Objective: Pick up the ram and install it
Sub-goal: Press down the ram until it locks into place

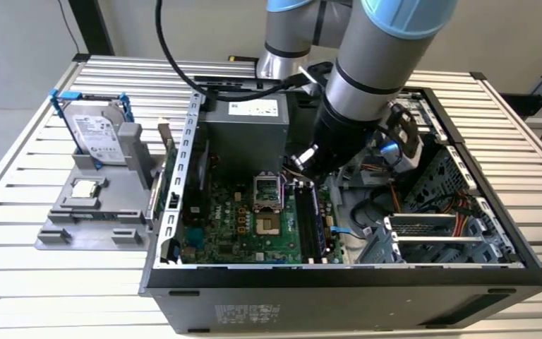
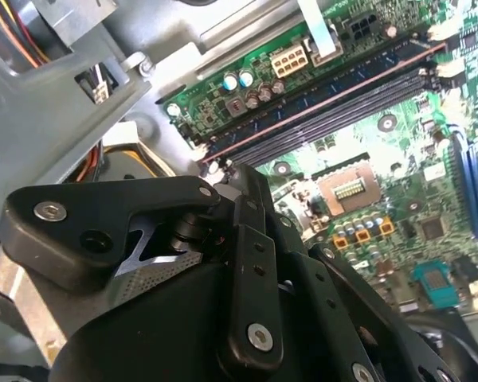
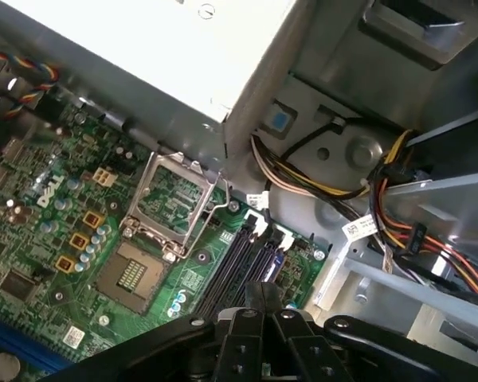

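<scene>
**Gripper over memory slots; ram judged inside the case**

The gripper (image 1: 305, 164) is seen inside the open computer case (image 1: 346, 275), low over the motherboard (image 1: 238, 226) and above the far end of the memory slots (image 1: 310, 219). In both wrist views its jaws are drawn together (image 3: 263, 301). Whether anything thin is pinched between them cannot be told.

A thin dark stick (image 1: 163, 145), standing on edge in one of the memory slots, is taken to be the ram, though this is uncertain. It lies just below the gripper, inside the case wall at the exterior view's left. The slots' long axis is noted as roughly parallel to that wall.
</scene>
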### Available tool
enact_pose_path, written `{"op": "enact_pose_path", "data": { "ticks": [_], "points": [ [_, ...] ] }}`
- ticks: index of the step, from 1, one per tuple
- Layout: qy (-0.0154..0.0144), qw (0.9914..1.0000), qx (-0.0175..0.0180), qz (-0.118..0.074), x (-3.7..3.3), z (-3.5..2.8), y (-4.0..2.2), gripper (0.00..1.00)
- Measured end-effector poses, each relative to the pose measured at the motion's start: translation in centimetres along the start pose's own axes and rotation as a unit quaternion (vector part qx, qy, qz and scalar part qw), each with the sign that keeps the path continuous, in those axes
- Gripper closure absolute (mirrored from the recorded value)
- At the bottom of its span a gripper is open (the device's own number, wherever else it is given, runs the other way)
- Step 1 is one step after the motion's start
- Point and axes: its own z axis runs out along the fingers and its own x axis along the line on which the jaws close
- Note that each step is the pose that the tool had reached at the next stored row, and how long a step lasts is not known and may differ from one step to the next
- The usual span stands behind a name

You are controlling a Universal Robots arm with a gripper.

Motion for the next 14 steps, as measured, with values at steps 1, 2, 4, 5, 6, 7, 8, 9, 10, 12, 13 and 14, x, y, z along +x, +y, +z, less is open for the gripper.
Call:
{"op": "enact_pose_path", "data": {
  "ticks": [1,2,4,5,6,7,8,9,10,12,13,14],
  "points": [
    [0.0003,1.0,0.0,-0.002,-0.06,-0.01,-0.08,1.0],
    [0.0006,0.99999,0.0,-0.004,-0.14,-0.03,-0.2,1.0],
    [0.0009,0.99998,-0.0001,-0.006,-0.23,-0.06,-0.44,1.0],
    [0.001,0.99997,-0.0002,-0.007,-0.24,-0.07,-0.56,1.0],
    [0.0012,0.99997,-0.0002,-0.008,-0.23,-0.09,-0.66,1.0],
    [0.0013,0.99996,-0.0002,-0.009,-0.19,-0.1,-0.79,1.0],
    [0.0014,0.99995,-0.0002,-0.01,-0.16,-0.12,-0.89,1.0],
    [0.0017,0.99995,-0.0006,-0.01,-0.14,-0.14,-1.04,1.0],
    [0.0019,0.99995,-0.0011,-0.01,-0.12,-0.15,-1.17,1.0],
    [0.0022,0.99994,-0.0012,-0.011,-0.06,-0.19,-1.33,1.0],
    [0.0022,0.99993,-0.0014,-0.012,-0.01,-0.19,-1.43,1.0],
    [0.0026,0.99992,-0.0015,-0.012,0.04,-0.21,-1.52,1.0]
  ]
}}
